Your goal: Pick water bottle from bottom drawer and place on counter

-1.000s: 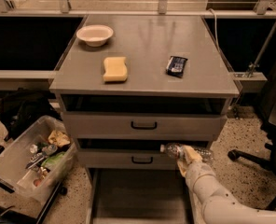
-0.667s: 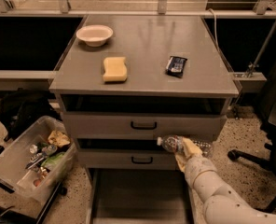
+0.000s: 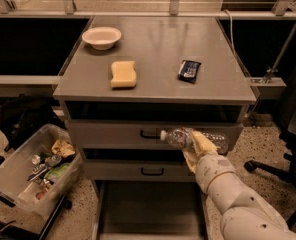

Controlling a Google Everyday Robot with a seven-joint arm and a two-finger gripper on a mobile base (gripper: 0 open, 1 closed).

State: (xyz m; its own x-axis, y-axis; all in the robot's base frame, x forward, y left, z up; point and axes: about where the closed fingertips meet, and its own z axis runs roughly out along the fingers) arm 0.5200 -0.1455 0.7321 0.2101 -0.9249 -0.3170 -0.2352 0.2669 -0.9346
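A: Wide view first. A speckled floor [image 3: 75, 219] runs along the bottom of the frame, with dark recesses behind a rail on either side of the grey cabinet in the centre.

B: And the counter [image 3: 153, 44] fills the upper middle, smooth, with a faint sheen.

A: Below it, the bottom drawer [image 3: 148, 211] stands pulled out at the lower centre, showing its flat grey floor. The two shallower drawers [image 3: 113, 133] above it are shut.

B: The white arm [image 3: 238, 204] comes in from the lower right corner.

A: In the lower left sits a clear plastic bin [image 3: 10, 176] full of clutter, with a black bag [image 3: 25, 116] just above it. A chair base [image 3: 273, 168] shows at the right edge.

B: Now the small things on the counter. The yellow sponge [image 3: 123, 74] is in the middle, the pale bowl [image 3: 102, 36] to its upper left, and the dark snack packet [image 3: 189, 70] to its right, all apart.

A: The water bottle [image 3: 177, 136] is off the surface entirely. It lies sideways in the air in front of the upper shallow drawer, cap pointing left, below the counter's front edge.

B: The gripper [image 3: 198, 143], just right of centre, is clamped around its middle, with the yellowish fingers [image 3: 204, 141] pressed against the clear plastic.
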